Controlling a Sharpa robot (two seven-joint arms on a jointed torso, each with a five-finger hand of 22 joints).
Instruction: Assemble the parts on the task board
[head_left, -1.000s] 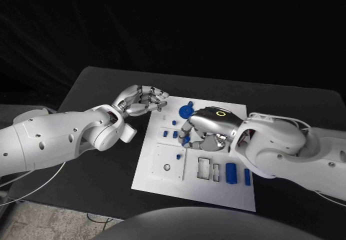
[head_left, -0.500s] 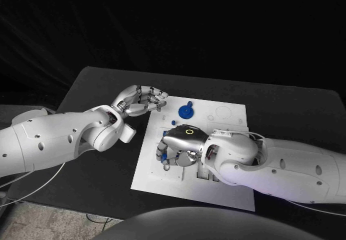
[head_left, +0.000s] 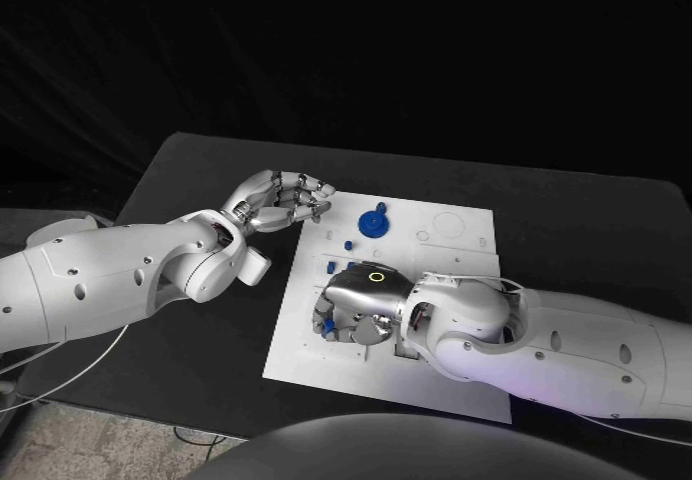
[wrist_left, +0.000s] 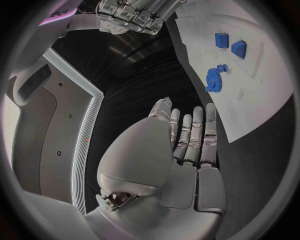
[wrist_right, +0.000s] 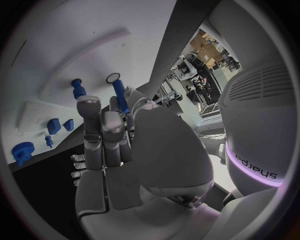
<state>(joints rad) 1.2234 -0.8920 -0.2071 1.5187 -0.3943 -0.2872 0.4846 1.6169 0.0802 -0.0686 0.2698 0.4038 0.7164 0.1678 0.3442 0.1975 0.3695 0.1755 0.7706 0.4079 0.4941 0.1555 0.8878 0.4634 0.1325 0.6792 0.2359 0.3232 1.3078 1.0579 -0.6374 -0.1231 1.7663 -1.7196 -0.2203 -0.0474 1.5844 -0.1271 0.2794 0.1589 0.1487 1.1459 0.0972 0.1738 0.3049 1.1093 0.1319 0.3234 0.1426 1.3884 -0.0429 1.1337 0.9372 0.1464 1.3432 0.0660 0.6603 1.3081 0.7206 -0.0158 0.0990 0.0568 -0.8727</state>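
Note:
The white task board (head_left: 372, 384) lies in the middle of the table. My right hand (head_left: 356, 308) hovers low over its left part and pinches a slim blue peg (wrist_right: 119, 96), whose tip is close beside a round hole (wrist_right: 113, 77). A bit of that peg (head_left: 329, 326) shows under the fingers in the head view. A second blue peg (wrist_right: 77, 89) stands in the board nearby. My left hand (head_left: 283, 200) hangs off the board's far left corner, fingers loosely bent, holding nothing. In the left wrist view that hand (wrist_left: 187, 140) is apart from the board (wrist_left: 262, 95).
A blue gear (head_left: 374, 221) sits at the board's far side, with a small blue peg (head_left: 349, 245) near it. Two blue blocks (wrist_left: 222, 40) (wrist_left: 239, 48) lie nearer to me than the gear (wrist_left: 215, 79). Black table (head_left: 188, 170) surrounds the board.
My right hand has moved from the board's middle toward its near left part, carrying the blue peg. The left hand has stayed where it was.

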